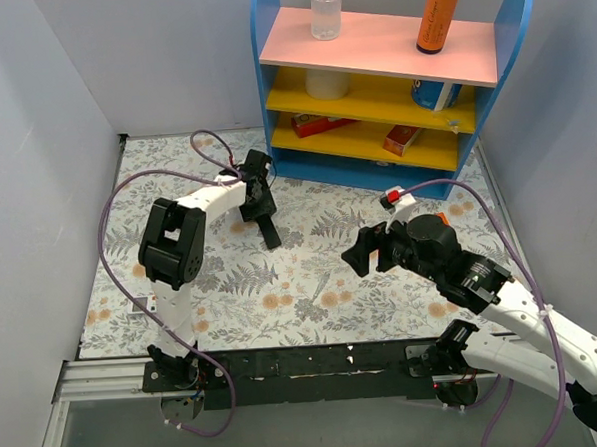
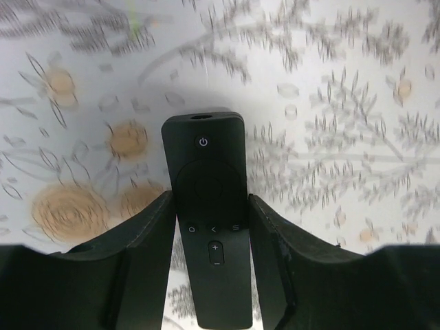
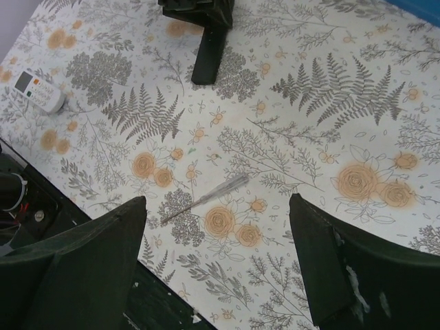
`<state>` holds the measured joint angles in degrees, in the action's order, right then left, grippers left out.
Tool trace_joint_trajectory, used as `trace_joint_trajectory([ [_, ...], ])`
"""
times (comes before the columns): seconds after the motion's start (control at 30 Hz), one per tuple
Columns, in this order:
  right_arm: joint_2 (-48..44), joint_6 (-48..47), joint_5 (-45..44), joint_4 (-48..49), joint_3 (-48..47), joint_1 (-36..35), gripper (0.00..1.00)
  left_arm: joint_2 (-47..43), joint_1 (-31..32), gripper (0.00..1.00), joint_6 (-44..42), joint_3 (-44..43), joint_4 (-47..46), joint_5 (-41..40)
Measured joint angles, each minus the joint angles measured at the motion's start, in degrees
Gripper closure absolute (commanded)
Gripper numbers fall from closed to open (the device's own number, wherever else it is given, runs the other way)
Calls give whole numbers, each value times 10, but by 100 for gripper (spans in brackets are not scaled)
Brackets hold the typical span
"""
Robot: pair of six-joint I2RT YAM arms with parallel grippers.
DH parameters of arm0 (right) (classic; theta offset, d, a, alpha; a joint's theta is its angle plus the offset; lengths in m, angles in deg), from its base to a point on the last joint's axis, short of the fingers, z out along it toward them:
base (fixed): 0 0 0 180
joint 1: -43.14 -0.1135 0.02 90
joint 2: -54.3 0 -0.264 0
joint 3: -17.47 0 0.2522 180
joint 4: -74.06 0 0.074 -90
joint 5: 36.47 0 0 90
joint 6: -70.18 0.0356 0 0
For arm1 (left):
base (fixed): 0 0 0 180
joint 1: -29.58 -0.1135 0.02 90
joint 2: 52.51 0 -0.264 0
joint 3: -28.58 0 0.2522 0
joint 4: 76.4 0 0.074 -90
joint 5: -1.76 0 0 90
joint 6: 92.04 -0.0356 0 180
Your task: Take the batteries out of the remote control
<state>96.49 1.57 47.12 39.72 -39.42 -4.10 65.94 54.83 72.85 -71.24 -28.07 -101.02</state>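
Two arms over the floral surface (image 1: pixel 312 293). The left tool (image 2: pixel 210 213) is closed on the remote control (image 2: pixel 206 172), with one finger (image 2: pixel 148 237) against each long side at mid-body, level with the row of small buttons. The remote's button face points at the left wrist camera. The power button is at the far end and the plus/minus rocker sits low between the fingers. The background in that view is blurred.

From the top view the remote slants down out of the left tool toward the near side, just in front of the left end of the blue shelf (image 1: pixel 269 45). Its lower end is close to the surface, but I cannot tell if it touches.

The right tool (image 1: pixel 368 250) has its jaws spread wide with nothing between them. It sits to the right of the remote, well apart from it, with its fingers aimed left toward it. In the right wrist view a thin clear stick (image 3: pixel 206 198) lies flat on the surface in the gap between the two fingers, below them and not touching.

A small white device (image 3: pixel 38 91) with a display lies near the left edge of the surface, by the left arm's base.

The shelf has a pink top board and yellow lower boards. A clear bottle (image 1: pixel 325 10) and an orange bottle (image 1: pixel 438 14) stand upright on top, and red boxes (image 1: pixel 318 124) lie on the lower boards.
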Motion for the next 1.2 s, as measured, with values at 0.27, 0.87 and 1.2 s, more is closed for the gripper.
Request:
trace_joint_trajectory([
  [0.27, 1, 27, 39, 79, 57, 0, 8, -93, 1, 85, 2, 118, -41, 140],
  [0.87, 151, 40, 270, 367, 90, 4, 4, -435, 5, 85, 43, 322, -278, 495],
  [1.2, 181, 93, 343, 509, 104, 4, 7, -497, 7, 85, 96, 378, -369, 561],
])
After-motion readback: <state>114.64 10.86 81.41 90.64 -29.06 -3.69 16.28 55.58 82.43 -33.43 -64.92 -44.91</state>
